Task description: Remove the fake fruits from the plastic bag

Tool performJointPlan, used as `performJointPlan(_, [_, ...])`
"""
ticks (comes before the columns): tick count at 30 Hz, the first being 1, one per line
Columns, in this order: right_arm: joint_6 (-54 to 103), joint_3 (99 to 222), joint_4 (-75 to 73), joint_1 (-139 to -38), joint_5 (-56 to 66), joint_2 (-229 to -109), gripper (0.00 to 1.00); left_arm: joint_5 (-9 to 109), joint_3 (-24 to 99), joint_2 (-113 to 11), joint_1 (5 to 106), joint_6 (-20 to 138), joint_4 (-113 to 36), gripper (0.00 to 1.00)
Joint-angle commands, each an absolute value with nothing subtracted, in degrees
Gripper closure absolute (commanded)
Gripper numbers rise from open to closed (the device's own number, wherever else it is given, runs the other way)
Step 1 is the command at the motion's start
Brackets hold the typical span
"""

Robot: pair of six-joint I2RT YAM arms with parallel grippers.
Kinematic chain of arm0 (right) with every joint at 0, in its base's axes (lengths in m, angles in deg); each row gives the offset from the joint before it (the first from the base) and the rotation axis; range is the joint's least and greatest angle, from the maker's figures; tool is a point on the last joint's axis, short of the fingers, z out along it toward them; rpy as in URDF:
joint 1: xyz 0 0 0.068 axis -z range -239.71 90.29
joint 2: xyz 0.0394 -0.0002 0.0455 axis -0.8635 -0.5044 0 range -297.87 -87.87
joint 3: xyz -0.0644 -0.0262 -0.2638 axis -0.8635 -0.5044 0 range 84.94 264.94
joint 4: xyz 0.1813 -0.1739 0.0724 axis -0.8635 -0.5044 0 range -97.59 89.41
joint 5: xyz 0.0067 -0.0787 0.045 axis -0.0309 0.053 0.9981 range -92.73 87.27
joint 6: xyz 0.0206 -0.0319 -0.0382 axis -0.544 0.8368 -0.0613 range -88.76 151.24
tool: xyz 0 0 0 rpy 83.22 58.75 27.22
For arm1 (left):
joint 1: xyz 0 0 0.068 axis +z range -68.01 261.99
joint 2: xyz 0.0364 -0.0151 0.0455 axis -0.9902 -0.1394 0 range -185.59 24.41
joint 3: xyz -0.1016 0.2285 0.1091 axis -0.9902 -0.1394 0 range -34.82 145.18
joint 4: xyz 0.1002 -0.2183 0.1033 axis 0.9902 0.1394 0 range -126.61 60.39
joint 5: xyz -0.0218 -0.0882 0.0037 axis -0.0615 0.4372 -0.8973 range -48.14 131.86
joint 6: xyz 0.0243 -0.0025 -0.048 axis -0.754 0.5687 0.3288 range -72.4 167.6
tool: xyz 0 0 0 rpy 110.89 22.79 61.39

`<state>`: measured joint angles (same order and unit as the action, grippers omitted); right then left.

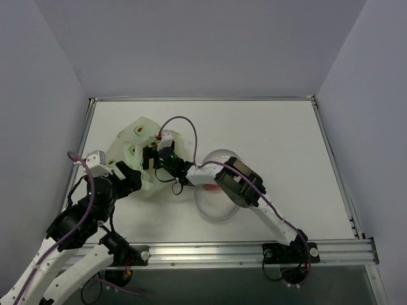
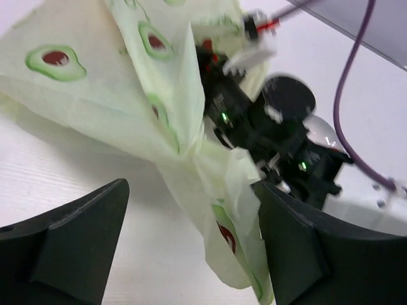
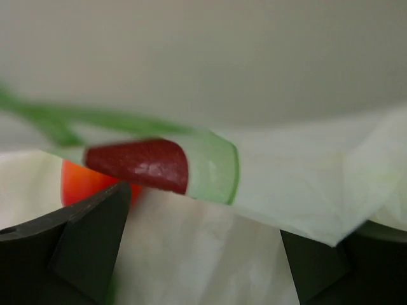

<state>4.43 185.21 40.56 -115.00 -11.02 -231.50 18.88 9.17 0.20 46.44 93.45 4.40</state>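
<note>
The pale yellow-green plastic bag (image 1: 137, 147) with avocado prints lies crumpled at the left middle of the table. My right gripper (image 1: 153, 156) reaches into its mouth from the right. In the right wrist view the gripper (image 3: 203, 267) is open, with bag film (image 3: 299, 184) draped over it and an orange-red fruit (image 3: 77, 181) just behind its left finger (image 3: 70, 248). The other fruits in the bag are hidden. My left gripper (image 1: 135, 178) is at the bag's near edge. It is open (image 2: 191, 254), and a hanging fold of the bag (image 2: 222, 210) lies between its fingers, against the right finger (image 2: 318, 254).
A clear oval dish (image 1: 213, 210) stands right of the bag, partly under my right arm (image 1: 238, 184). The right arm's wrist (image 2: 254, 121) and purple cable (image 2: 343, 82) crowd the bag's mouth. Raised rails border the table.
</note>
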Motion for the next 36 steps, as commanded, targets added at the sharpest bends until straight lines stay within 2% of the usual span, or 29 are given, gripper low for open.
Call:
performJointPlan(1, [5.8, 172.2, 48.8, -115.2, -10.6, -218.5, 0.11, 11.8, 16.5, -7.4, 46.5, 86.4, 1.8, 0.21])
performJointPlan(7, [8.2, 156.6, 42.3, -116.6, -8.3, -203.7, 0.1, 6.6, 17.0, -12.6, 49.9, 87.9, 0.2, 0.19])
performJointPlan(10, [8.5, 151.1, 42.7, -119.8, -11.2, -200.1, 0.15, 15.0, 15.6, -14.6, 57.2, 90.1, -0.6, 0.18])
performJointPlan(11, [8.1, 150.3, 42.9, -120.3, -12.4, -199.8, 0.18, 24.4, 15.5, -15.3, 59.6, 90.1, -1.7, 0.19])
performJointPlan(13, [7.4, 149.6, 43.4, -121.1, -11.3, -199.9, 0.33, 33.4, 15.2, -17.3, 63.9, 88.9, -3.1, 0.19])
performJointPlan(14, [7.1, 149.7, 43.7, -121.2, -10.6, -200.2, 0.47, 35.3, 15.8, -18.4, 64.3, 88.9, 0.1, 0.19])
performJointPlan(15, [6.9, 149.9, 44.2, -121.4, -7.9, -200.7, 0.61, 32.5, 16.6, -19.2, 64.4, 89.2, 2.4, 0.19])
performJointPlan(16, [7.4, 151.2, 44.9, -121.4, -6.0, -201.2, 0.7, 29.3, 16.1, -18.9, 64.5, 90.2, 4.0, 0.19])
performJointPlan(17, [8.1, 152.8, 44.3, -121.3, -4.5, -202.0, 0.72, 26.2, 14.7, -18.1, 65.3, 91.1, 3.9, 0.19])
performJointPlan(19, [11.3, 157.1, 40.3, -121.2, -0.4, -205.8, 0.71, 19.8, 9.3, -16.0, 67.5, 92.4, 1.0, 0.21])
performJointPlan(21, [13.7, 162.0, 39.2, -121.1, -0.1, -208.5, 0.61, 20.4, 7.3, -19.2, 73.8, 92.7, -3.2, 0.23])
performJointPlan(22, [15.4, 163.6, 37.3, -120.7, 0.5, -209.3, 0.54, 22.8, 6.8, -21.0, 76.8, 92.6, -4.8, 0.23])
performJointPlan(23, [15.9, 166.4, 36.3, -120.2, 1.2, -210.1, 0.4, 25.5, 6.5, -23.1, 82.3, 92.3, -8.6, 0.24])
performJointPlan(26, [16.4, 169.0, 34.6, -118.3, 3.1, -212.4, 0.22, 31.3, 6.0, -30.2, 89.3, 93.0, -14.5, 0.3])
performJointPlan(28, [17.3, 172.5, 32.1, -117.7, 5.3, -215.0, 0.18, 31.8, 5.8, -33.8, 91.0, 94.1, -16.2, 0.32])
performJointPlan(29, [18.7, 173.7, 31.3, -117.7, 6.7, -215.8, 0.16, 31.6, 5.8, -35.0, 91.1, 94.1, -17.8, 0.41])
performJointPlan(32, [20.8, 179.6, 27.5, -118.3, 9.4, -219.8, 0.12, 29.5, 5.0, -37.5, 91.2, 95.3, -20.5, 0.55])
performJointPlan(36, [20.6, 183.2, 26.9, -118.7, 11.7, -223.0, 0.09, 29.1, 4.8, -44.2, 91.5, 96.1, -23.2, 0.57])
